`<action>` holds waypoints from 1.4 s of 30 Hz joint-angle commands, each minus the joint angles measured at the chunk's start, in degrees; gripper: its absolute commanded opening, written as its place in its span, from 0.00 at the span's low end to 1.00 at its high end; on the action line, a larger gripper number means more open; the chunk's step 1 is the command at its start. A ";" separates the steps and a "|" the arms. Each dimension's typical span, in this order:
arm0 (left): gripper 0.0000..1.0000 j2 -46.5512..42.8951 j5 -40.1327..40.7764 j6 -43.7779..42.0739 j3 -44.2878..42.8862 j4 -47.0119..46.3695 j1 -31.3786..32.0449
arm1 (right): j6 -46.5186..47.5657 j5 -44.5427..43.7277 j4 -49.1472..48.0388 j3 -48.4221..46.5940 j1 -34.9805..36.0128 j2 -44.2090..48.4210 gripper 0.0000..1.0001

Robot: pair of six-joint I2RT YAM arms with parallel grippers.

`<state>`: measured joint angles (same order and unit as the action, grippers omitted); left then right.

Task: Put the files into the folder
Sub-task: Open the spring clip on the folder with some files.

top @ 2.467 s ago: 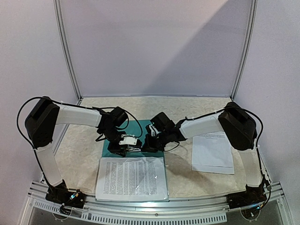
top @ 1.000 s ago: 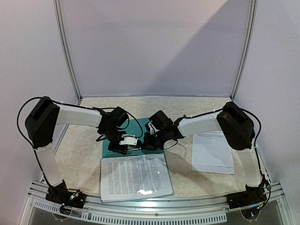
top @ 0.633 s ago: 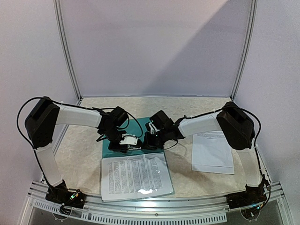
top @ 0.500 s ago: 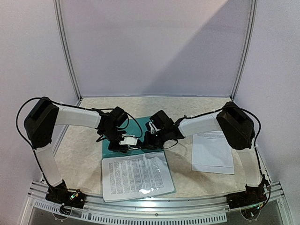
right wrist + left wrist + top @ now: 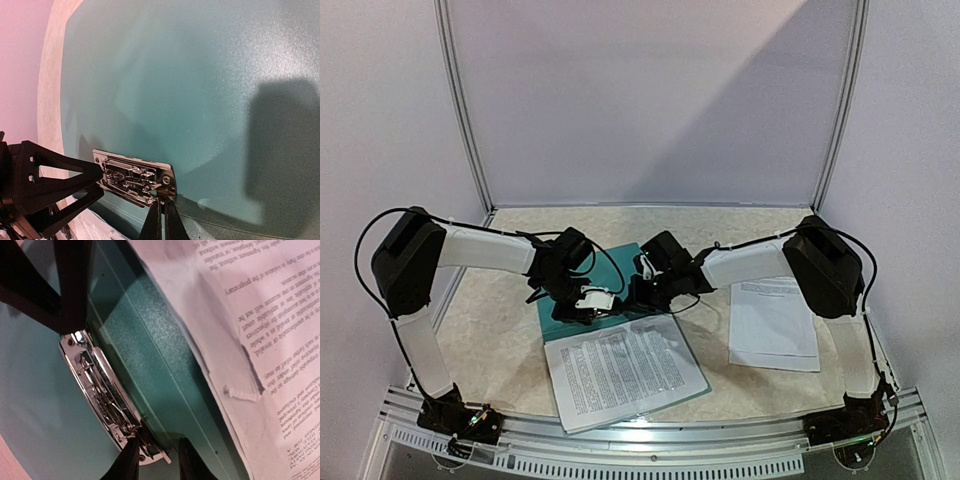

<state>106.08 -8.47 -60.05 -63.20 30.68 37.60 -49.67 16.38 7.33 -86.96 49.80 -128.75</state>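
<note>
Our left gripper's (image 5: 159,451) jaws stand slightly parted about the end of the clip (image 5: 100,395) (pinching it or not, we cannot tell). Our right gripper's (image 5: 161,210) jaws are closed tight and empty, tips against that clip. The folder (image 5: 200,85) lies beneath both, and the files (image 5: 625,370) lie just nearward of both.

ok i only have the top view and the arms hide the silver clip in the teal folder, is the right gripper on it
Observer: right wrist view shows the right gripper shut, tips at one corner of the silver metal clip on the flat teal folder.
Operator: and the left one
Observer: the left gripper is open, fingers either side of the clip's end.
Operator: papers under the clip yet
Observer: no, the white printed sheets lie beside it, with bare teal between.
</note>
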 commanded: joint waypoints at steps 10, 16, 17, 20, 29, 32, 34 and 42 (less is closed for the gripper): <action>0.37 0.77 -7.05 5.95 -4.66 4.27 -3.27 | -0.45 -10.07 11.62 3.36 -2.19 -8.59 0.00; 0.41 2.78 -7.93 9.19 -10.43 6.48 -3.50 | -2.12 -8.91 10.69 3.85 -1.52 -10.66 0.00; 0.41 3.07 -7.94 9.56 -10.91 6.52 -3.49 | -2.51 -8.83 10.37 4.42 -1.52 -10.79 0.00; 0.41 3.89 -7.75 10.48 -12.70 6.40 -3.13 | -3.16 -8.11 8.71 5.56 -1.46 -11.15 0.00; 0.41 11.44 -2.24 5.10 -19.12 11.97 -2.98 | -6.50 -5.99 2.92 4.79 -1.91 -9.21 0.00; 0.40 11.74 -2.53 6.39 -19.18 11.42 -3.81 | -7.78 -4.98 0.86 7.89 -1.29 -9.04 0.00; 0.38 11.63 -3.21 7.13 -19.39 11.35 -4.17 | -8.67 -4.85 -0.43 10.00 -0.40 -8.15 0.00; 0.32 11.03 -4.50 11.11 -19.34 11.43 -5.94 | -11.42 -4.43 -3.52 15.43 2.66 -4.69 0.00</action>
<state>116.40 -11.94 -51.64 -82.39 40.75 33.47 -59.81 16.10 -11.31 -78.78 50.24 -130.04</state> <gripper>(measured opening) 0.327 0.014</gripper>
